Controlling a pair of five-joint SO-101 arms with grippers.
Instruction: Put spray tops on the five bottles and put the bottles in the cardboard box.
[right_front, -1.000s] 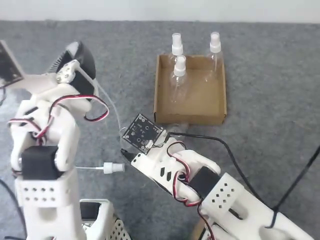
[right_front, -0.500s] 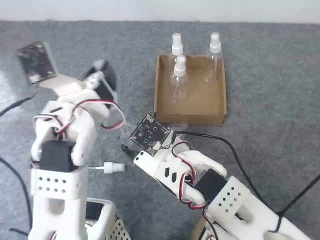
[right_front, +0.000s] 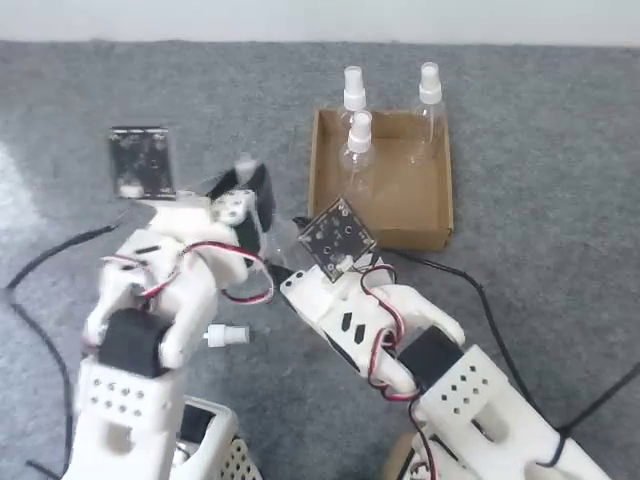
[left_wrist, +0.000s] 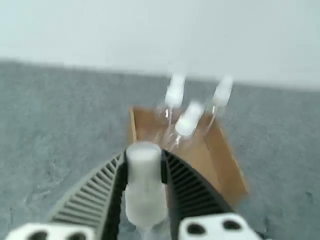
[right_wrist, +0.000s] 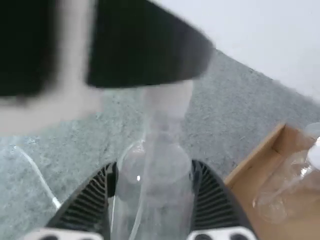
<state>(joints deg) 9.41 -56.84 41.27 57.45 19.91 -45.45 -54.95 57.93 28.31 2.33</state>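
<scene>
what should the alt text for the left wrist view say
The left pincer grips a white plastic spray top between black ribbed fingers. Behind it, a brown cardboard box holding three clear bottles with white tops sits on grey carpet.

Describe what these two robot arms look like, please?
Both the left arm and the right arm are white plastic shells with black motor blocks, looping red and black wires, rows of small holes near the base, and a dark square circuit board at the wrist. The left hand and right hand have dark ribbed fingers.
</scene>
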